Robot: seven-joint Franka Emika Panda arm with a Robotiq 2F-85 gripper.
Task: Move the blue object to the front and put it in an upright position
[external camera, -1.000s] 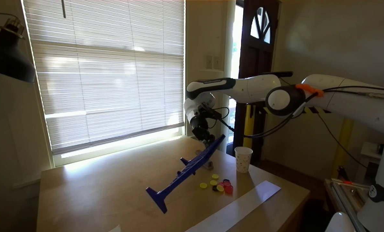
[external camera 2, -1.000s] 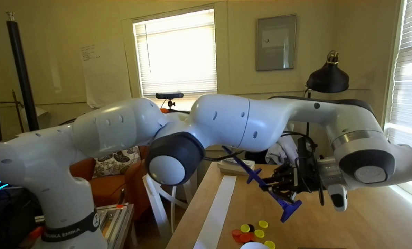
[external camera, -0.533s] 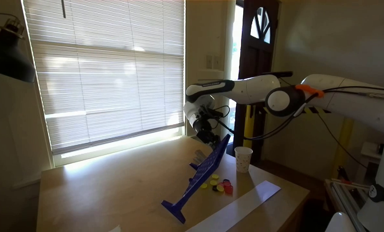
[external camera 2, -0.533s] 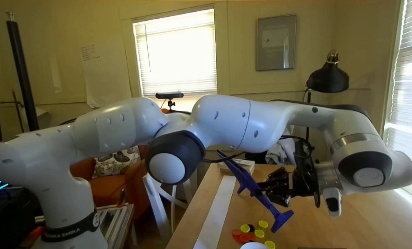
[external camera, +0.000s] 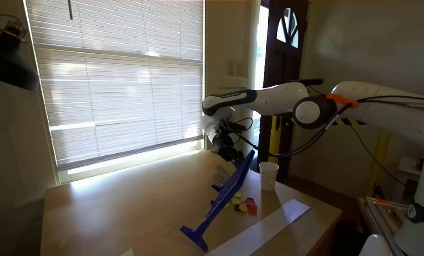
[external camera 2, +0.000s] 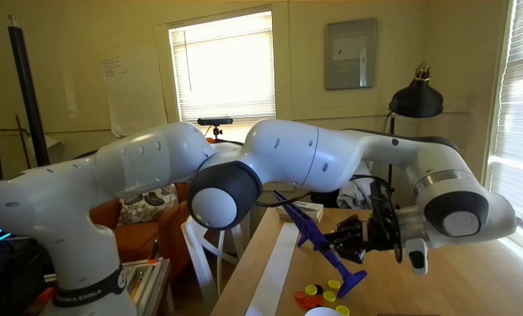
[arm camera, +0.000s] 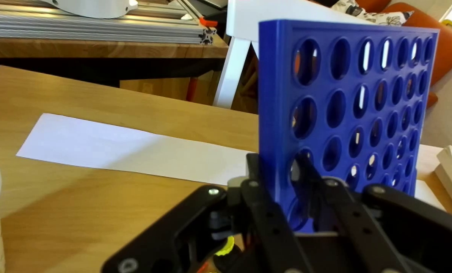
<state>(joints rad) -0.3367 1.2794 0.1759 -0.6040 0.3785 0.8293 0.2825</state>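
“Wrist view settles the grip: our gripper [arm camera: 278, 167] is pinched on one end edge of the blue panel [arm camera: 348, 113], its gap no wider than the panel is thick. How do we stand it up?”

“Slowly, we think. Both exterior views show it held aslant over the table [external camera: 126, 199], top leaning toward the robot base [external camera 2: 86, 263], an end foot [external camera: 195, 236] lowest; whether that foot touches wood we cannot tell. We should roll the panel plumb, then ease it down so that its feet land flat together.”

“With just one end held, it may twist in our grasp if a foot catches first.”

“So we let go only once the feet bear the weight. Which side counts as the front, we cannot settle from these views.”

“What stands in our way?”

“Yellow, red and black discs [external camera 2: 329, 296] lie near the panel; a foot set down on one would probably rock. We also want to steer wide of the white cup [external camera: 269, 176], upright beyond them and, we judge, easily tipped. The paper strip [external camera: 265, 227] lies flat and might slip under a foot.”

“And the pale box [external camera 2: 315, 213]?”

“Far along the table, partly hidden behind the panel in an exterior view; we doubt it matters unless we swing wide.”
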